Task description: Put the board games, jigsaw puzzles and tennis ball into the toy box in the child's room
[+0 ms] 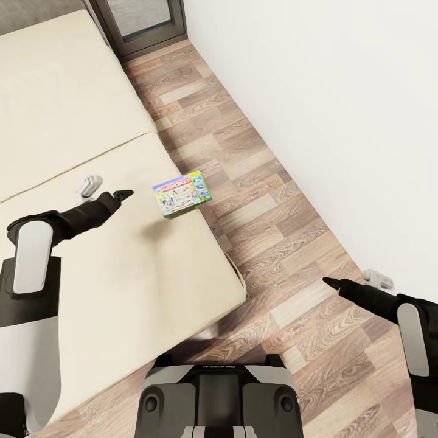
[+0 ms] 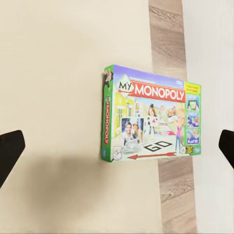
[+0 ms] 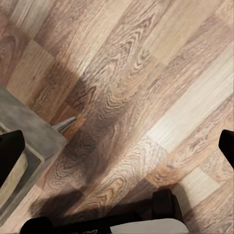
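A green-edged "MONOPOLY" board game (image 1: 181, 193) lies flat at the right edge of the cream bed (image 1: 91, 274), one end sticking out over the wood floor. My left gripper (image 1: 121, 194) hovers above the mattress just left of the box. In the left wrist view the board game (image 2: 151, 117) lies straight ahead between the fingertips (image 2: 10, 148), which stand wide apart, so the gripper (image 2: 119, 146) is open and empty. My right gripper (image 1: 331, 283) hangs over bare floor near the wall. It is open (image 3: 117, 146) with nothing in it.
A white wall (image 1: 340, 121) runs along the right, leaving a strip of plank floor (image 1: 255, 201) between it and the bed. A dark-framed door (image 1: 146, 24) stands at the far end. My own base (image 1: 219, 395) sits at the bed's near corner.
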`<state>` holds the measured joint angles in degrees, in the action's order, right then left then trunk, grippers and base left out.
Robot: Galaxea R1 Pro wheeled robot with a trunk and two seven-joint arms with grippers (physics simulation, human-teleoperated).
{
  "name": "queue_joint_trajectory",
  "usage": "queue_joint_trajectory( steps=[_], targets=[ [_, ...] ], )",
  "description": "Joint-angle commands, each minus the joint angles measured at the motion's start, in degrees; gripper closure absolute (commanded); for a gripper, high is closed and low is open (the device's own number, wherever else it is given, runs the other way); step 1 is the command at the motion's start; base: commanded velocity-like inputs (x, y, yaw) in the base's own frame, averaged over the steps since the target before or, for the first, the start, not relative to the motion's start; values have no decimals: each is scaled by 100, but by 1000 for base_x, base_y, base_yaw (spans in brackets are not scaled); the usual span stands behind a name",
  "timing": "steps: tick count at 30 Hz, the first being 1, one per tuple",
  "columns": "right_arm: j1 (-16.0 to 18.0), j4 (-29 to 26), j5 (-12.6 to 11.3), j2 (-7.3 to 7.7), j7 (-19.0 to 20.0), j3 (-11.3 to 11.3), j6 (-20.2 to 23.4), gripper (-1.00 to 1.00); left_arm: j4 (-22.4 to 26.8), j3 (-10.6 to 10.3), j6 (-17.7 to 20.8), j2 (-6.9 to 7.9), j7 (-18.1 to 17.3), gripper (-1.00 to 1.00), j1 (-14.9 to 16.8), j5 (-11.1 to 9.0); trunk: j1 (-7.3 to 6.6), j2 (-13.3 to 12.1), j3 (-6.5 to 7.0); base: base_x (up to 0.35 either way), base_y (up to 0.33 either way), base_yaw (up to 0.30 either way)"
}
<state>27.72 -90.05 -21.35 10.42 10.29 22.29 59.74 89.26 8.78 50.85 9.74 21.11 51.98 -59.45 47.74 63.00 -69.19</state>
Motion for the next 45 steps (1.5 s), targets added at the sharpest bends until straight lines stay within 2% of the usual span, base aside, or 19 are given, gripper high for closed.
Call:
queue_joint_trajectory(
  steps=[1, 2, 3, 5, 6, 8, 9, 11, 12, 15, 17, 18, 20, 24, 30, 31, 33, 38, 45],
  targets=[
    [28, 9, -36, -1, 134, 4, 26, -100, 61, 15, 35, -8, 86, -100, -21, -260, 1, 3, -3, 0, 0, 0],
    [47, 19, -129, 3, 241, -2, 26, -100, 106, 23, 48, -15, 135, -100, -42, -458, 1, 3, -3, 0, 0, 0],
    [47, 19, -129, 3, 241, -2, 26, -100, 106, 23, 48, -15, 135, -100, -42, -458, 1, 3, -3, 0, 0, 0],
    [73, 33, -290, 15, 530, -8, 19, -100, 172, 6, 69, -27, 278, -100, -76, -797, 1, 3, -3, 0, 0, 0],
    [73, 33, -290, 15, 530, -8, 19, -100, 172, 6, 69, -27, 278, -100, -76, -797, 1, 3, -3, 0, 0, 0],
    [90, 42, -393, 23, 861, -7, 8, -100, 216, -113, 83, -36, 446, -100, -96, -1021, 1, 3, -3, 0, 0, 0],
    [90, 42, -393, 23, 861, -7, 8, -100, 216, -113, 83, -36, 446, -100, -96, -1021, 1, 3, -3, 0, 0, 0],
    [101, 48, -456, 35, 1166, -7, -4, -100, 244, -335, 95, -41, 584, -100, -105, -1165, 1, 3, -3, 0, 0, 0],
    [101, 48, -456, 35, 1166, -7, -4, -100, 244, -335, 95, -41, 584, -100, -105, -1165, 1, 3, -3, 0, 0, 0],
    [114, 19, -504, 41, 1482, -6, -18, -100, 268, -701, 108, -71, 719, -100, -107, -1326, 1, 3, 2, 0, 0, -12],
    [123, 1, -522, 47, 1600, -6, -23, -100, 277, -874, 120, -138, 776, -100, -106, -1422, 1, 3, 11, 0, 0, -18],
    [123, 1, -522, 47, 1600, -6, -23, -100, 277, -874, 120, -138, 776, -100, -106, -1422, 1, 3, 16, 0, 0, -16],
    [128, -10, -534, 55, 1673, -6, -26, -100, 283, -984, 137, -213, 844, -100, -104, -1547, 1, 3, 28, 0, 0, -12],
    [131, -17, -541, 62, 1719, -6, -29, -100, 287, -1052, 164, -259, 954, -100, -109, -1702, 1, 3, 56, 0, 0, -8],
    [130, -26, -550, 65, 1778, -6, -31, -100, 291, -1127, 217, -285, 1309, -100, -132, -2122, 1, 3, 105, 0, 0, -4],
    [130, -26, -550, 65, 1778, -6, -31, -100, 291, -1127, 217, -285, 1309, -100, -132, -2122, 1, 3, 113, 0, 0, -2],
    [130, -27, -552, 62, 1783, -6, -32, -100, 292, -1139, 229, -282, 1391, -100, -138, -2257, 1, 3, 131, 0, 0, -2],
    [129, -25, -553, 62, 1788, -6, -32, -100, 293, -1149, 244, -277, 1462, -100, -146, -2389, 1, 3, 175, 0, 0, -1],
    [131, -23, -554, 69, 1791, -6, -32, -100, 293, -1157, 283, -281, 1506, -100, -150, -2474, 154, 283, 113, 0, 0, 0]
  ],
)
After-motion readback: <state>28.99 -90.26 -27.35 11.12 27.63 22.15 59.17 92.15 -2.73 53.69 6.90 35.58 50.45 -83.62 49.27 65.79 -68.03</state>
